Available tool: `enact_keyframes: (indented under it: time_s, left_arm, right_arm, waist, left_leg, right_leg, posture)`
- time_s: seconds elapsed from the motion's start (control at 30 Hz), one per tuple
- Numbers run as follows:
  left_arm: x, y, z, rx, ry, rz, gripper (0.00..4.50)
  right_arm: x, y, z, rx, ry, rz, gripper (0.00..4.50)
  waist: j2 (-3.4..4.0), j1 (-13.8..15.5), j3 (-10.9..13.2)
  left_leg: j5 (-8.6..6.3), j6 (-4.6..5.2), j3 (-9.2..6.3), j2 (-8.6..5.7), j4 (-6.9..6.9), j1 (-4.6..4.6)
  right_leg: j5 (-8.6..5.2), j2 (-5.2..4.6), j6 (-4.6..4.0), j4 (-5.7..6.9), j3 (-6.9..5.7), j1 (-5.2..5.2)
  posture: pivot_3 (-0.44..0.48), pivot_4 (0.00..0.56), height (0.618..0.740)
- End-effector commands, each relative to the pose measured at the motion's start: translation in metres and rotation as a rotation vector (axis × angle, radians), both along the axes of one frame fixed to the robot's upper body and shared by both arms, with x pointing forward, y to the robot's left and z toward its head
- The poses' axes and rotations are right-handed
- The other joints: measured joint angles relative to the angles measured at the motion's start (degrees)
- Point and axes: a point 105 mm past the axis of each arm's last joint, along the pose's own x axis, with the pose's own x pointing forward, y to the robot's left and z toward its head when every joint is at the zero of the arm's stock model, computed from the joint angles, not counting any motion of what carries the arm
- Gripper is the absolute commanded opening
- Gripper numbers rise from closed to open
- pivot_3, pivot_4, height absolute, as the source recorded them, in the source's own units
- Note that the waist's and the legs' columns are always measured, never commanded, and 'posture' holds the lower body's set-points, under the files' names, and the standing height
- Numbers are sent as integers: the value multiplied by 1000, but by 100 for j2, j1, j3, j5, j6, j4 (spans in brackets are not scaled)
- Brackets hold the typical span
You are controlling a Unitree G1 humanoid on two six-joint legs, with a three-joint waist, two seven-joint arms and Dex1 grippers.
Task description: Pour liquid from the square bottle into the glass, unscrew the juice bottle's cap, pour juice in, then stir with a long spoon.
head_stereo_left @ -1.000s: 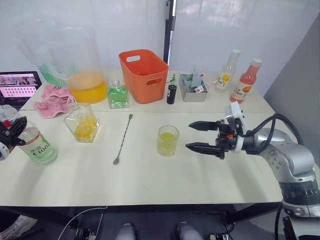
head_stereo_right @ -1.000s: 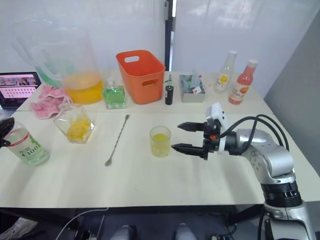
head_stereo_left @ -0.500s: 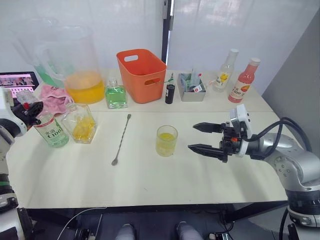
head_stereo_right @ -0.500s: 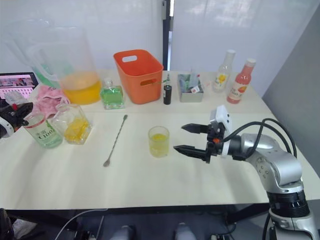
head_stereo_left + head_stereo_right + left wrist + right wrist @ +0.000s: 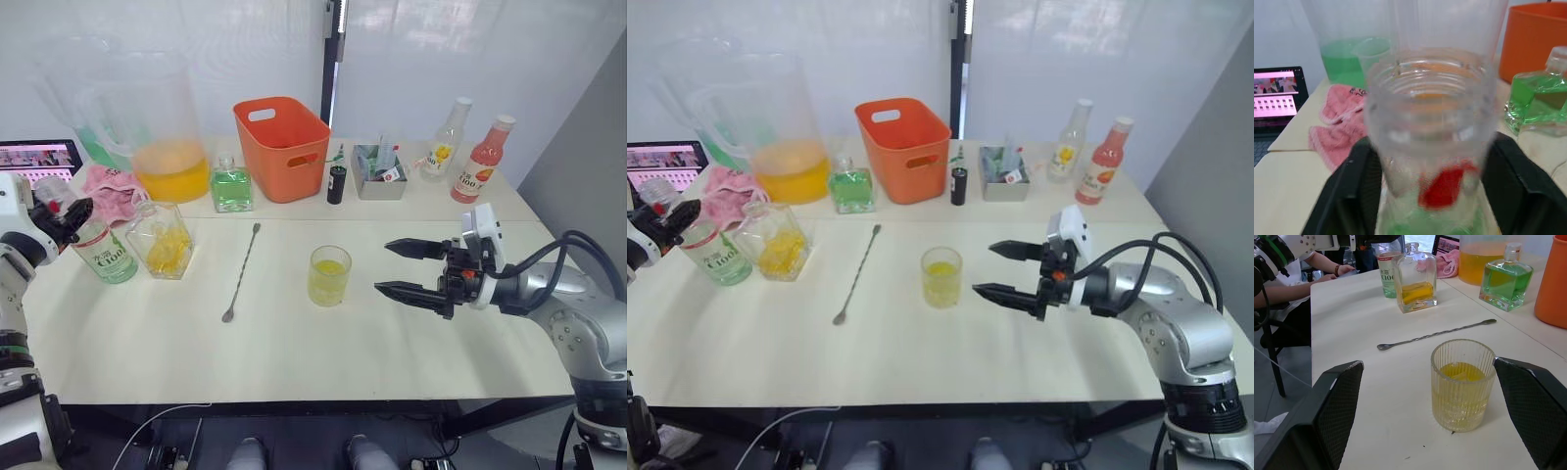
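My left gripper [image 5: 65, 217] is opening around the upper part of the juice bottle [image 5: 106, 257], which leans at the table's left beside the square bottle [image 5: 163, 241] of yellow liquid. In the left wrist view the black fingers [image 5: 1358, 188] are opening on either side of the juice bottle [image 5: 1432, 122]; I cannot make out its cap. The glass [image 5: 329, 275], about two thirds full of yellow liquid, stands mid-table. The long spoon [image 5: 241, 271] lies flat between the square bottle and the glass. Just right of the glass, my right gripper [image 5: 382, 266] is open and holds nothing.
Along the back stand a big pitcher [image 5: 171, 162] of orange liquid, a green square bottle [image 5: 231, 188], an orange basket [image 5: 282, 147], a small dark bottle [image 5: 336, 184], a grey box [image 5: 380, 176], and yellow-labelled [image 5: 443, 142] and pink bottles [image 5: 475, 162]. Pink cloth [image 5: 110, 191] lies far left. A person's hand [image 5: 1342, 269] rests at the table's left end.
My left gripper has carried the juice bottle from the table's left front edge up beside the square bottle. The right gripper has drawn back slightly from the glass, still open.
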Motion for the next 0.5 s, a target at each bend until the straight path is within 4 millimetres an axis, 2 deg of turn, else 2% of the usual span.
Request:
enact_keyframes:
  time_s: [0.03, 0.07, 0.37, 0.5]
  left_arm:
    - [-7, 4, 27, 4, -112, 15, 4343]
    - [-9, 5, 30, 1, -127, 19, 4473]
    - [-17, -3, 52, -2, -216, -9, 4473]
    - [-24, -14, 77, -23, -330, -49, 4473]
  right_arm:
    - [-3, 0, 12, 1, -52, 6, 4500]
    - [-2, 0, 12, 2, -52, 7, 4500]
    - [0, 2, 12, 5, -52, 17, 4500]
    - [1, 4, 13, 9, -53, 23, 4500]
  waist:
    - [0, 10, 0]
    - [0, 9, 0]
    - [0, 15, 0]
    - [0, 15, 0]
  left_leg:
    - [0, 0, 0, 0, 0, 0]
    - [0, 0, 0, 0, 0, -1]
    - [0, 0, 0, 0, 0, -1]
    - [0, 0, 0, 0, 0, -2]
  right_leg:
    - [0, 0, 0, 0, 0, 0]
    - [0, 0, 0, 0, 0, 0]
    - [0, 0, 0, -1, 0, 0]
    - [0, -1, 0, -1, 0, 1]
  posture:
    - [0, 150, 740]
    - [0, 150, 740]
    - [0, 150, 740]
    - [0, 150, 740]
